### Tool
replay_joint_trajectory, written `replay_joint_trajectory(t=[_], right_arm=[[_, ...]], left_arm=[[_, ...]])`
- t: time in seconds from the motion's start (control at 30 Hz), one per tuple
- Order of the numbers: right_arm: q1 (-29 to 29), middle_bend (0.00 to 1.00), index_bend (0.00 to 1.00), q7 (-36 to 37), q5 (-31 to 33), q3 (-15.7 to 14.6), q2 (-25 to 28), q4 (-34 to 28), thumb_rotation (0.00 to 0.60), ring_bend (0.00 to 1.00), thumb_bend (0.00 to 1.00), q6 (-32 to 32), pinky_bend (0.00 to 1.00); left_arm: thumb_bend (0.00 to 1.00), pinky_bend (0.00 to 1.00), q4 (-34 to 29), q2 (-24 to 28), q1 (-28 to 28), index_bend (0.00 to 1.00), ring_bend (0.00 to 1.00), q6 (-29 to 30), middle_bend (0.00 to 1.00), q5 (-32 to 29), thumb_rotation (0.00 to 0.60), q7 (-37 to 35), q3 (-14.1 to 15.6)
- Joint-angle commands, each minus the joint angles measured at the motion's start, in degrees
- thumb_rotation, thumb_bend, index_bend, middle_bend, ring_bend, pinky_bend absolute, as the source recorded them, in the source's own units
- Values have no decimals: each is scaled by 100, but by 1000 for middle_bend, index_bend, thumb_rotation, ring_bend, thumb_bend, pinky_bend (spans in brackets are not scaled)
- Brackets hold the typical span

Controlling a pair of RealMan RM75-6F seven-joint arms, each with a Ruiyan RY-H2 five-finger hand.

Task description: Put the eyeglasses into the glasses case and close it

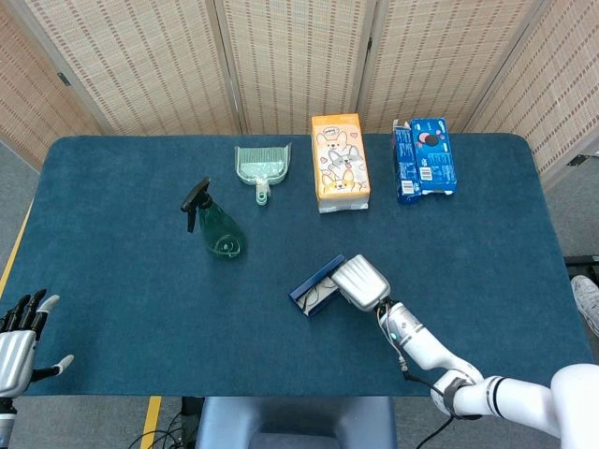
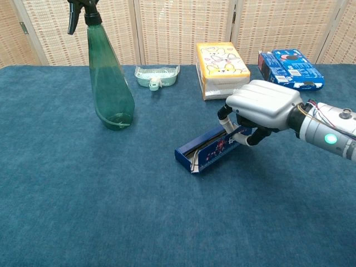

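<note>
On the blue tablecloth [image 1: 122, 281], the right hand [image 2: 261, 110] curls its fingers over the glasses case [image 2: 204, 152] (eyeglasses [image 2: 196, 161] inside), while the left hand [image 1: 17, 341] rests with fingers spread.

Along the table's [image 1: 112, 281] far edge lie the dustpan [image 1: 261, 166], tissue box [image 1: 340, 161] and biscuit box [image 1: 424, 158], left to right. The spray bottle [image 1: 213, 222] stands before the dustpan. Near the middle of the table, the glasses case [image 1: 315, 287] lies with the eyeglasses [image 2: 196, 161] inside.
</note>
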Motion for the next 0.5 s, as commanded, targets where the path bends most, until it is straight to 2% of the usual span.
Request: replay_joint_trajectory(t=[0.03,0.5], right_arm=[[95,1000,679,-67,106,79,-107,110,600,1000,484,-93,1000],[481,1000,679,-169,324,343,-488,485,600,1000,484,-214,1000]], left_arm=[[130,175,5,-1,5,141,48,7,71,-2,600,-10,-2],[130,176,1,39,53,141,48,11,71,-56,600,-25,11]])
